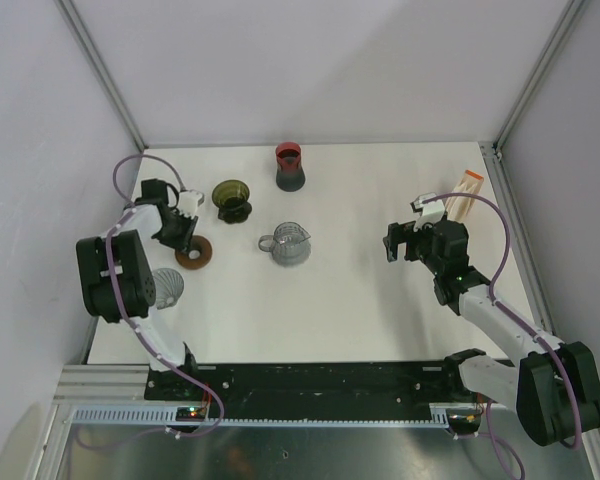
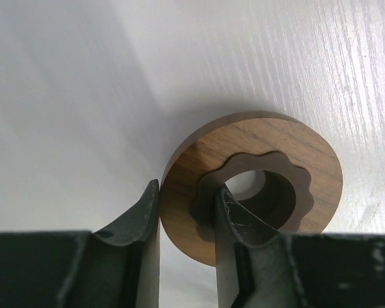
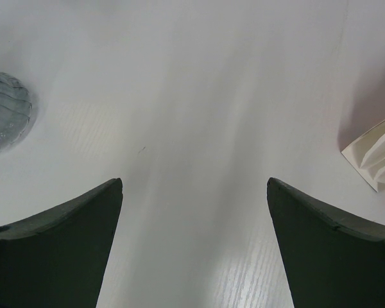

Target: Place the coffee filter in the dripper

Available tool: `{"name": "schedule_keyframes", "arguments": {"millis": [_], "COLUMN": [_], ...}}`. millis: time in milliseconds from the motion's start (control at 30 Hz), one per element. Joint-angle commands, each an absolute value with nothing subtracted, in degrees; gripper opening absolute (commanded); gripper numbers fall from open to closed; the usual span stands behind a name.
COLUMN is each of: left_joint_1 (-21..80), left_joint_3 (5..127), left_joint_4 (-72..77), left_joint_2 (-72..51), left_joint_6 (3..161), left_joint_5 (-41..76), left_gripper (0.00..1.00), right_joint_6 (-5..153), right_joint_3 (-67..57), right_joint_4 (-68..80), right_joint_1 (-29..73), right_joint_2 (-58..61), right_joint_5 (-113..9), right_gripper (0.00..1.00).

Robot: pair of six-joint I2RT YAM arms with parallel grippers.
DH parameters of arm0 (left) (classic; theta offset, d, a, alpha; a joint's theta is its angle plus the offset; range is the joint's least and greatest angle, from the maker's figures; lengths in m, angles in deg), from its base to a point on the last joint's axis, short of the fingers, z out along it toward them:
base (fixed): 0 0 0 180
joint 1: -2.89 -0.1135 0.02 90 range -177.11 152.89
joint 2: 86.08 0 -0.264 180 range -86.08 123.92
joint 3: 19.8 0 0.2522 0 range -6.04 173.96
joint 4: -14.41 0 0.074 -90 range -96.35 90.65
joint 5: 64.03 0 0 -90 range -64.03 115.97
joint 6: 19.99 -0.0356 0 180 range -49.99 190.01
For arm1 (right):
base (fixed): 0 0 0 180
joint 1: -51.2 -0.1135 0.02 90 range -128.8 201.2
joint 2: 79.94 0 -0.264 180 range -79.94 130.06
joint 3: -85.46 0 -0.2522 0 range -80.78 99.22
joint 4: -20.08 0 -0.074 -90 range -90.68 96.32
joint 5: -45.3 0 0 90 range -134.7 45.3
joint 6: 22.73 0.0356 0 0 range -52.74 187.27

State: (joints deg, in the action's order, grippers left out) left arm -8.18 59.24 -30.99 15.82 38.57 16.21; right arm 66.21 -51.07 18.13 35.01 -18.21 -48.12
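The wooden ring (image 2: 308,173) is pinched by the left fingers (image 2: 138,237); the right fingers (image 3: 70,244) are spread, empty. With so narrow a hold, it can be dropped.

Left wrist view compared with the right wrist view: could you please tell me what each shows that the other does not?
Only the left wrist view shows the wooden ring, with the left claw pinching its band, one finger outside and one in the scalloped hole. Only the right wrist view shows the right claw wide open over bare surface, a grey glass vessel at the left edge and the folded paper filter at the right edge. Both show the white table and dark claw fingers rising from the bottom.
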Motion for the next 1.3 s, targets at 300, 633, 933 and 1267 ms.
{"name": "schedule_keyframes", "arguments": {"millis": [300, 633, 933, 1267], "left_joint_1": [-10.34, 8.57, 25.24, 28.39], "left_joint_3": [63.19, 71.82, 83.75, 89.18], "left_joint_4": [-30.27, -38.97, -43.63, -44.25], "left_joint_2": [-3.58, -7.12, 7.95, 18.91], "left_joint_6": [47.10, 48.52, 48.66, 48.00], "left_joint_5": [13.70, 13.03, 14.88, 14.23], "left_gripper": [0.00, 0.00, 0.00, 0.00], "right_joint_6": [67.06, 68.50, 67.54, 67.53], "right_joint_3": [-48.70, -45.68, -44.84, -44.84], "right_joint_4": [18.91, 15.03, 12.59, 13.16], "right_joint_1": [34.72, 34.30, 33.25, 33.09], "right_joint_2": [-20.41, -19.43, -18.35, -14.90], "right_joint_5": [-48.97, -51.25, -50.05, -50.55], "right_gripper": [0.99, 0.99, 0.99, 0.99]}}
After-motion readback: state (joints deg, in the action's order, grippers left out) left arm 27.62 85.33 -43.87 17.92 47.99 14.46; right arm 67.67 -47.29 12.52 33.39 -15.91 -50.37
